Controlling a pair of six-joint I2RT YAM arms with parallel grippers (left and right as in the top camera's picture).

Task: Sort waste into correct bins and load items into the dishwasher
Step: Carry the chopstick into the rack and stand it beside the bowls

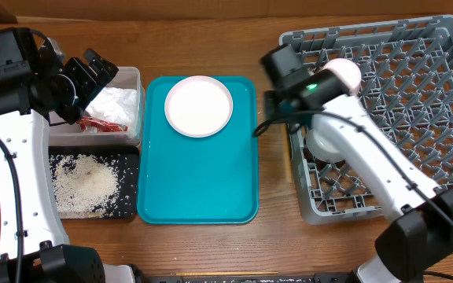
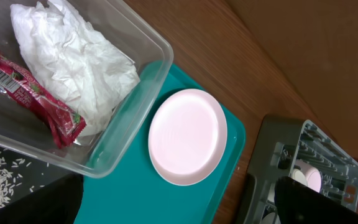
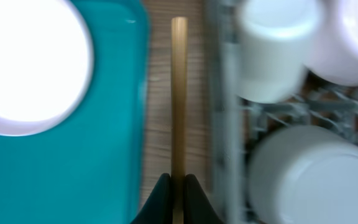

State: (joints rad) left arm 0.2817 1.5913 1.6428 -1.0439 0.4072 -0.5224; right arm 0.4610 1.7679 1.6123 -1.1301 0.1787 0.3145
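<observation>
While the pink plate (image 1: 199,106) sits alone on the teal tray (image 1: 199,189), the napkin (image 1: 123,102) and red wrapper (image 1: 99,123) lie in the clear tub (image 1: 136,75), and rice (image 1: 85,182) covers the black tray (image 1: 130,161) beside it, the right arm stretches across the dish rack's (image 1: 415,94) left wall. The right gripper (image 3: 178,198) is pinched tight on one chopstick (image 3: 179,87), lined along the bare table (image 3: 159,93) strip between teal tray and rack. The left gripper (image 1: 91,72) hovers over the tub's end, fingers spread wide, empty.
</observation>
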